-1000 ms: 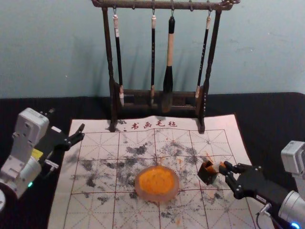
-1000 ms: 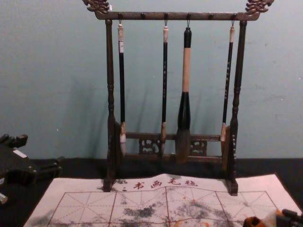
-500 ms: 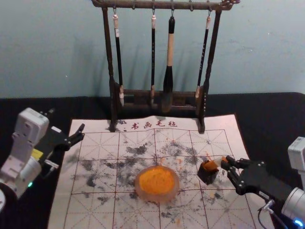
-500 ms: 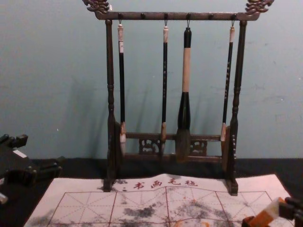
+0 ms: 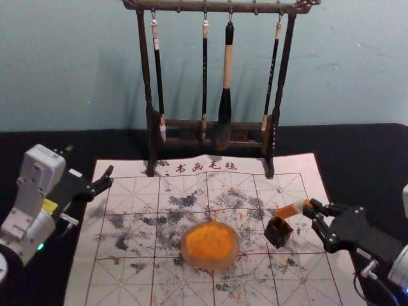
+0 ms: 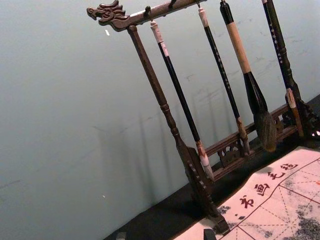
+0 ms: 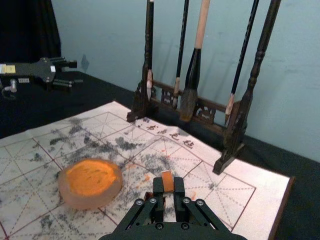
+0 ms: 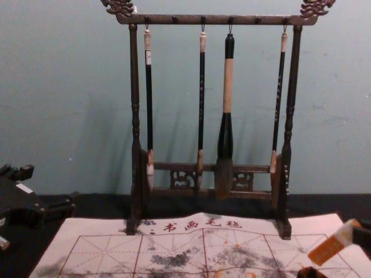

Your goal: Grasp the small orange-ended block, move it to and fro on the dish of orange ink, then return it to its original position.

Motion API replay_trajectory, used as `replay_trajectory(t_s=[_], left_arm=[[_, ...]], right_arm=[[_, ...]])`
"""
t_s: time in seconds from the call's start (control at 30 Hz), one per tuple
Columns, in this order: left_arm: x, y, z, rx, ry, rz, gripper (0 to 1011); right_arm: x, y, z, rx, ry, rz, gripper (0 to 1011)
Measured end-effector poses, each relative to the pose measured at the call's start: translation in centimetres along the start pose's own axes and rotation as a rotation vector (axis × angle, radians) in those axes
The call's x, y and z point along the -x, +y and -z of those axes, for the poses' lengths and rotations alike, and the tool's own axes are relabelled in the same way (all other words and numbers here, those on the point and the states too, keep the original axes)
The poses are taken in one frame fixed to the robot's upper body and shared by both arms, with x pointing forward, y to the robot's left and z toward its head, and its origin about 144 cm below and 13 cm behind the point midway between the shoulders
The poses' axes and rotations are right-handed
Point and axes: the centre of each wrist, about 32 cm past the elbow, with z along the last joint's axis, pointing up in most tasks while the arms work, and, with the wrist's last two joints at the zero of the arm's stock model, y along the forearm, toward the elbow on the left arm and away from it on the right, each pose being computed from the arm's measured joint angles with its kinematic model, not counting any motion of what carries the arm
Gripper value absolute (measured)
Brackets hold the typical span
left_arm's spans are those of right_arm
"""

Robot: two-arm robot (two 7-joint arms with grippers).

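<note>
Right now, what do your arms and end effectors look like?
Left arm: silver-grey, with pale boxy housing, yellow label, green light. Left end effector: black, two-fingered, white label. Right arm: silver-grey, dark cable. Right end effector: black, two-fingered, with round bolt heads.

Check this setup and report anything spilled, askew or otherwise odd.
The mat looks messy: dark smudges cover much of its middle, and orange spots lie outside the dish, as if dripped. Its far edge ripples by the rack instead of lying flat. The rack stands upright, and nothing looks broken.
</note>
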Motion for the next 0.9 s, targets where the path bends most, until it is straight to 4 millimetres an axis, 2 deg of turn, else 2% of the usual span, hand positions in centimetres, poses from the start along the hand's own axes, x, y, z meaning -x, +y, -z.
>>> replay_trajectory(t_s=[0.5, 0.9], left_arm=[[0.0, 0.0, 0.0, 0.0, 0.0, 0.0, 1001], [0.0, 0.0, 0.0, 0.0, 0.0, 0.0, 1001]], right_arm=[[-1.2, 1.1, -2.2, -0.026, -0.033, -0.02, 98], [-3.2, 4.3, -4.2, 0.038, -0.088, -0.098, 97]])
